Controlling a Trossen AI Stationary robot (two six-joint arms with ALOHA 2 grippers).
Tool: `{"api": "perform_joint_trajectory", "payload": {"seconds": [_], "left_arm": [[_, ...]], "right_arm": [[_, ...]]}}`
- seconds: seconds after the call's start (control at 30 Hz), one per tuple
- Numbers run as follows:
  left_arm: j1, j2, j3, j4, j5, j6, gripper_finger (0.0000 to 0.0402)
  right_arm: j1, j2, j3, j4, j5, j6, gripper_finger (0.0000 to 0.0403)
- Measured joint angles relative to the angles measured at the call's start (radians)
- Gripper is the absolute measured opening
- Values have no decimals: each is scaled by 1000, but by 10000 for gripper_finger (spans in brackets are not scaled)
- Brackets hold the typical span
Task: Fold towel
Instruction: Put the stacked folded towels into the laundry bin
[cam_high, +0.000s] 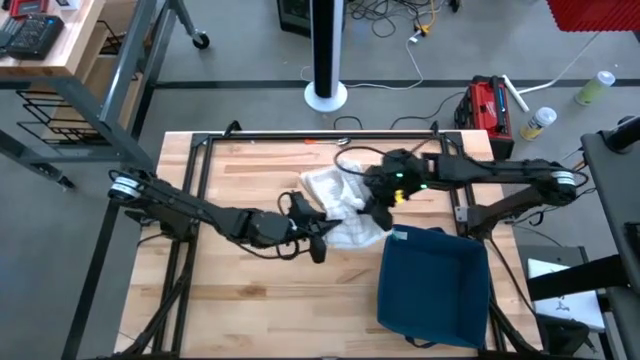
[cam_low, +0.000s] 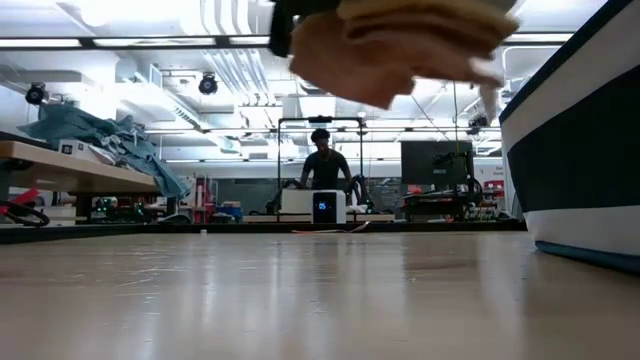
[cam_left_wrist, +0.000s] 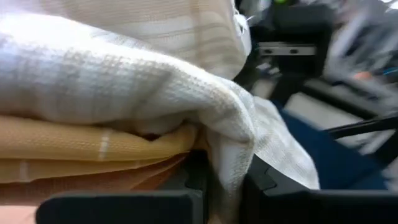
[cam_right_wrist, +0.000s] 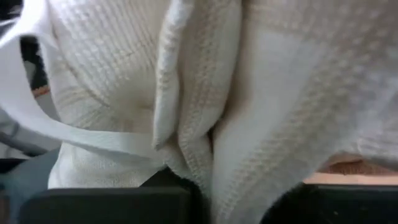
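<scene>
A white waffle-weave towel (cam_high: 335, 195) with tan striped layers (cam_left_wrist: 93, 149) hangs bunched above the middle of the table, between my two grippers. In the low view the towel (cam_low: 410, 40) is at the top of the picture, with bare tabletop under it. My left gripper (cam_high: 318, 240) is at the towel's near left side and is shut on it. My right gripper (cam_high: 382, 203) is at its right side, also shut on it. My left gripper pinches a bunched fold of white cloth (cam_left_wrist: 225, 168) between its two fingers, several layers thick. It comes from the table's left, nearly level. The towel is lifted clear of the table and sags slack. My right gripper pinches gathered folds of white cloth (cam_right_wrist: 198, 158) between its two fingers. It comes from the table's right, slanting downward. How many layers it has I cannot tell. The towel hangs clear of the table.
A dark blue bin (cam_high: 432, 285) stands on the near right of the table, close to the towel, and its wall (cam_low: 580, 150) fills the right of the low view. The wooden table (cam_high: 250, 300) shows bare at the near left. A person (cam_low: 322, 165) is far behind the table.
</scene>
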Motion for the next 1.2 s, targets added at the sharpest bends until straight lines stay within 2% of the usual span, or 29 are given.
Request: {"api": "perform_joint_trajectory", "payload": {"seconds": [0.17, 0.37, 0.47, 0.6, 0.83, 1.0, 1.2], "left_arm": [[46, 38, 0, 192, 194, -5, 27], [114, 104, 14, 289, 448, -177, 27], [152, 154, 84, 253, 607, -247, 27], [175, 230, 237, 72, 751, -226, 27], [178, 347, 491, -218, 852, -58, 27], [178, 421, 585, -226, 940, -52, 27], [186, 507, 702, -229, 1016, -164, 27]], "right_arm": [[27, -131, -55, -48, -11, 107, 45], [83, -255, -133, -102, -6, 280, 45], [120, -297, -162, -109, -5, 349, 45], [193, -332, -185, -158, 52, 390, 45], [346, -389, -186, -293, 207, 392, 45], [434, -467, -199, -363, 221, 481, 45], [527, -550, -235, -379, 259, 613, 45]]}}
